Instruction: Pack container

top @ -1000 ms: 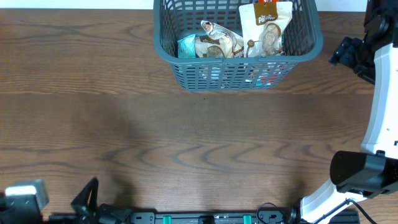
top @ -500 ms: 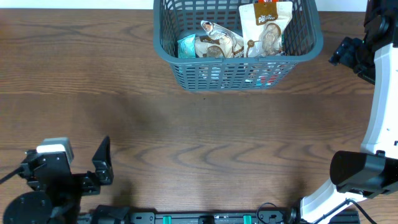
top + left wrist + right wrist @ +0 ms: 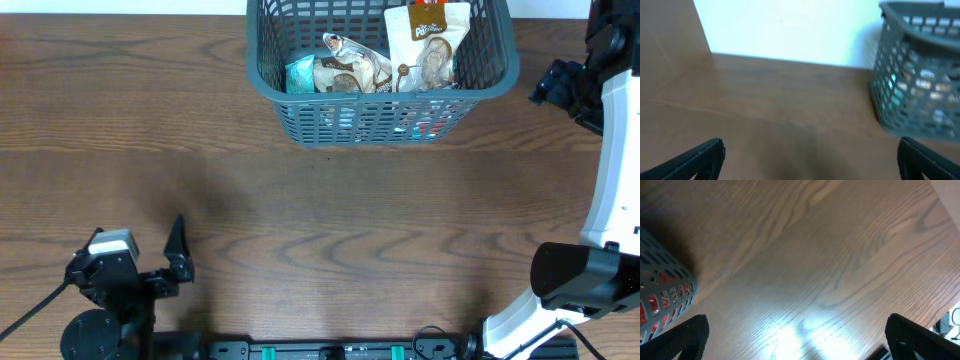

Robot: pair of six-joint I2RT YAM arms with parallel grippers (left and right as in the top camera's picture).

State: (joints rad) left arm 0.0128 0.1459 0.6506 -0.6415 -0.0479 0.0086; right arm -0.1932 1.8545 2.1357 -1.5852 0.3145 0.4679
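The container, a dark grey slotted basket (image 3: 384,118), stands at the table's far edge, right of centre. It holds several snack packets, among them a tall white pouch (image 3: 428,42) and a crumpled silver one (image 3: 352,70). My left gripper (image 3: 174,258) is open and empty near the front left edge, far from the basket. Its wrist view shows open fingers (image 3: 810,157) over bare wood, with the basket (image 3: 920,75) ahead on the right. My right gripper (image 3: 556,82) is open and empty just right of the basket. Its wrist view shows its fingers (image 3: 797,337) over the wood and the basket's corner (image 3: 662,287) at the left.
The brown wooden table (image 3: 330,210) runs between the basket and my left arm. The right arm's white body (image 3: 612,180) stands along the right edge. A pale wall (image 3: 785,30) lies beyond the table's far edge.
My left arm has come up from the bottom left corner and moved right, further onto the table. The right arm and the basket have not moved.
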